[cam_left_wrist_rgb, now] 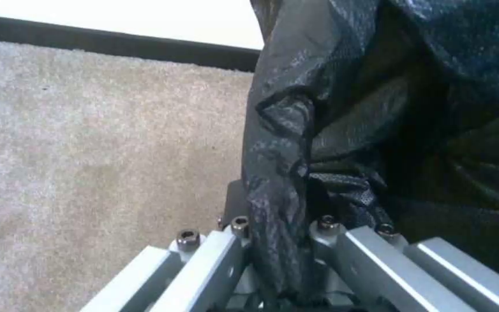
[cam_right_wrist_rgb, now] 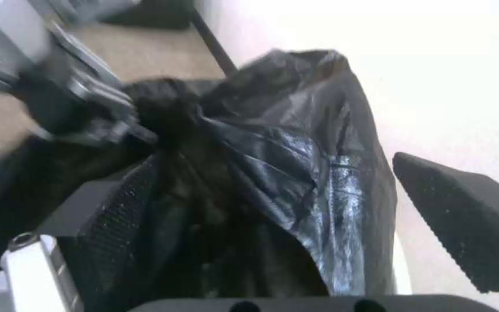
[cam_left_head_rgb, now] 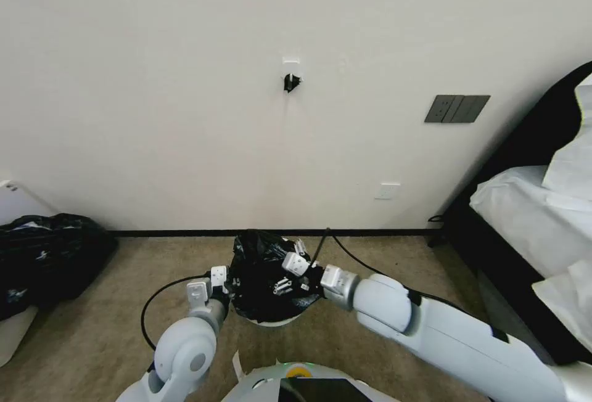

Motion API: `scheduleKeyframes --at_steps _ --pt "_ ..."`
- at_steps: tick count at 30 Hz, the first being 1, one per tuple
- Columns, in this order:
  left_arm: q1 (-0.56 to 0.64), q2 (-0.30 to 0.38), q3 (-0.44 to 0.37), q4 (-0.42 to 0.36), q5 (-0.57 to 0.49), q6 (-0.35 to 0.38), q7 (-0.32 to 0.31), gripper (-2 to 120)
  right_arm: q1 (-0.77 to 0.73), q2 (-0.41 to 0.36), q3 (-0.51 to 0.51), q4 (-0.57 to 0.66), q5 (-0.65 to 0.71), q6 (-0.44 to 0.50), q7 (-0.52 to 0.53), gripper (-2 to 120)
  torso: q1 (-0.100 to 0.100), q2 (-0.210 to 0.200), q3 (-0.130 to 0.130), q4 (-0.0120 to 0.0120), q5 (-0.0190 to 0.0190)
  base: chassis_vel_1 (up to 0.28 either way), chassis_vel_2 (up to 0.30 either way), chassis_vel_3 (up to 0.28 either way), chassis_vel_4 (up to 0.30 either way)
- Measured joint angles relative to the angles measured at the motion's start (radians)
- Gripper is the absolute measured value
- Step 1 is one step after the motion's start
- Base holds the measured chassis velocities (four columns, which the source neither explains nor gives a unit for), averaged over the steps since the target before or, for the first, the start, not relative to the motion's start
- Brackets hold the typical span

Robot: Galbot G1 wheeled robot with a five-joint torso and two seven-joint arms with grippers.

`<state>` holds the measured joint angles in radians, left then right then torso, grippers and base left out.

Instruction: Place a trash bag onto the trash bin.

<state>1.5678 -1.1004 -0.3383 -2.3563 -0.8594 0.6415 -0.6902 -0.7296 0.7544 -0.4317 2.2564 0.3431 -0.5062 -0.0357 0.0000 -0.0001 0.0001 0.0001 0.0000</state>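
Note:
The glossy black trash bag point(cam_left_head_rgb: 265, 275) is draped over the small white trash bin, of which a strip of rim point(cam_left_head_rgb: 274, 322) shows under the bag's front. My left gripper point(cam_left_head_rgb: 228, 286) is at the bag's left side. In the left wrist view a fold of the bag point(cam_left_wrist_rgb: 342, 130) runs down between the closed fingers of the left gripper point(cam_left_wrist_rgb: 275, 236). My right gripper point(cam_left_head_rgb: 282, 282) is at the bag's upper right. In the right wrist view its pads point(cam_right_wrist_rgb: 463, 216) stand wide apart, with the crinkled bag point(cam_right_wrist_rgb: 296, 147) between them and the far pad clear of the plastic.
A much larger bulging black bag point(cam_left_head_rgb: 46, 254) sits at the far left by the wall. Black cables point(cam_left_head_rgb: 147, 309) loop over the beige carpet on both sides of the bin. A bed with white bedding point(cam_left_head_rgb: 536, 217) fills the right side. The wall is close behind the bin.

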Motion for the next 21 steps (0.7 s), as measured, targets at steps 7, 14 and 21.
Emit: scheduleKeyframes --at_steps 7,14,21 --pt "0.007 0.0 0.003 -0.005 0.006 0.007 0.008 3 0.031 0.008 -0.059 -0.043 -0.1 0.041 -0.008 98 0.0 0.0 0.0 -0.0003 -0.0001 0.0 0.0 0.0 0.0" --pt "0.006 -0.002 0.006 -0.008 0.008 0.01 0.018 3 0.069 0.016 -0.1 -0.085 -0.177 0.063 -0.012 73 0.0 0.0 0.0 -0.0001 0.0 0.0 0.0 0.0 0.0" --pt "0.013 -0.013 0.006 -0.009 -0.001 0.01 0.028 2 0.064 0.022 -0.1 -0.09 -0.149 0.068 0.005 48 0.0 0.0 0.0 -0.0001 0.0 0.0 0.0 0.0 0.0"
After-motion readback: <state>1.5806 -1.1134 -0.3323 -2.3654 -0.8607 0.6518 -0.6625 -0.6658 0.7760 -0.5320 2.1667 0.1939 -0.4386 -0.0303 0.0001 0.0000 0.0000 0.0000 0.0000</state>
